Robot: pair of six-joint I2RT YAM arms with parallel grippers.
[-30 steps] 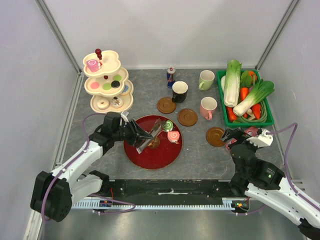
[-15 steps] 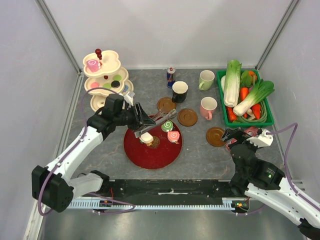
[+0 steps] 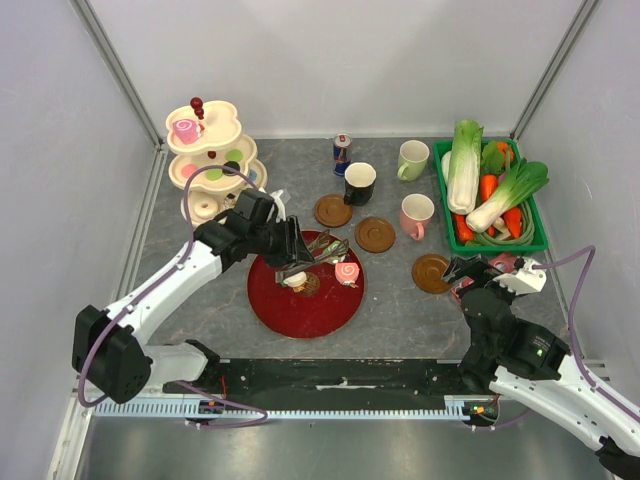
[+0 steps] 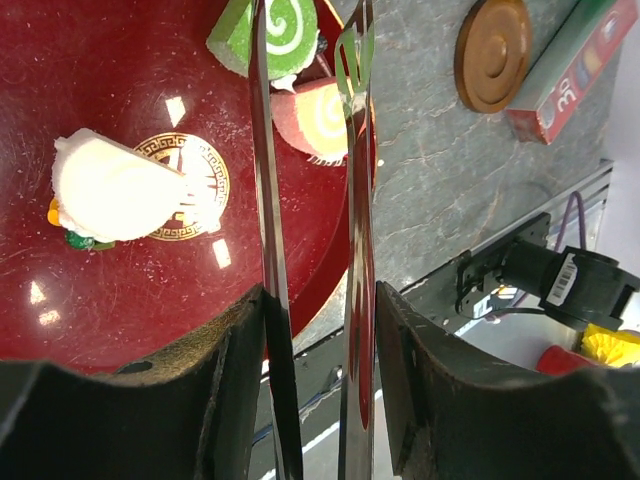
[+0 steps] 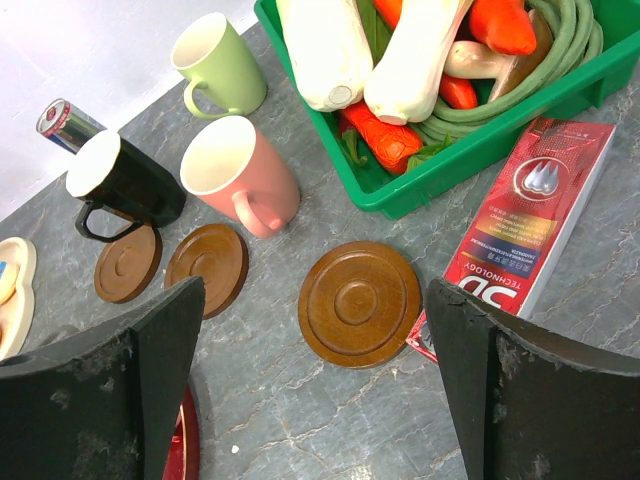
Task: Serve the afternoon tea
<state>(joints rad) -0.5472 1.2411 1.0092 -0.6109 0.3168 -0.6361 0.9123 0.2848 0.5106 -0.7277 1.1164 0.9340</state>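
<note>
My left gripper [image 3: 285,245] is shut on metal tongs [image 3: 322,249] over the red plate [image 3: 290,312]. In the left wrist view the tongs [image 4: 265,200] stand slightly apart, their tips at a green swirl roll [image 4: 280,30] and a pink swirl roll [image 4: 320,115]. A white pastry [image 4: 110,190] lies at the plate's middle. The black mug [image 3: 359,183], pale green mug [image 3: 412,160] and pink mug [image 3: 416,215] stand behind the plate. More pastries sit on the tiered stand [image 3: 212,165]. My right gripper [image 5: 315,300] is open and empty above a wooden coaster [image 5: 360,302].
Two more coasters [image 3: 333,210] [image 3: 375,234] lie by the mugs. A drink can [image 3: 342,153] stands at the back. A green crate [image 3: 490,235] of toy vegetables sits at the right. A red box [image 5: 530,225] lies beside the right gripper.
My left arm rose slightly and turned, keeping the tongs' tips near the green roll. The white pastry now lies uncovered. The right arm has not moved.
</note>
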